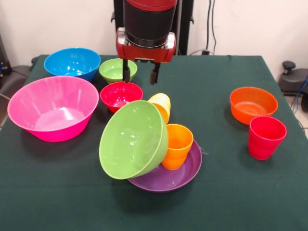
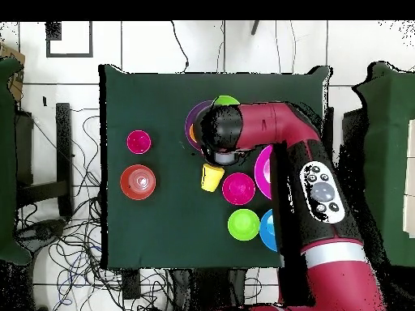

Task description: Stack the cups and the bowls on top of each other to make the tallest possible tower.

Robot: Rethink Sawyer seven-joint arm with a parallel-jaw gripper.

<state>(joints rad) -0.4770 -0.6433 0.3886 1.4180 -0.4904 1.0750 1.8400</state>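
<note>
Readable text: none in either view.
Labels, brands, numbers: none legible on the bowls, the cups, the arm or the surface.

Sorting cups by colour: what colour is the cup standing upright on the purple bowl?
Orange cup; clearest in the front view.

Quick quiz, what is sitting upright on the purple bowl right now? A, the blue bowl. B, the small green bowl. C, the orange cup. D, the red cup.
C: the orange cup stands upright on the purple bowl, with the large lime green bowl tipped on its side against it.
</note>
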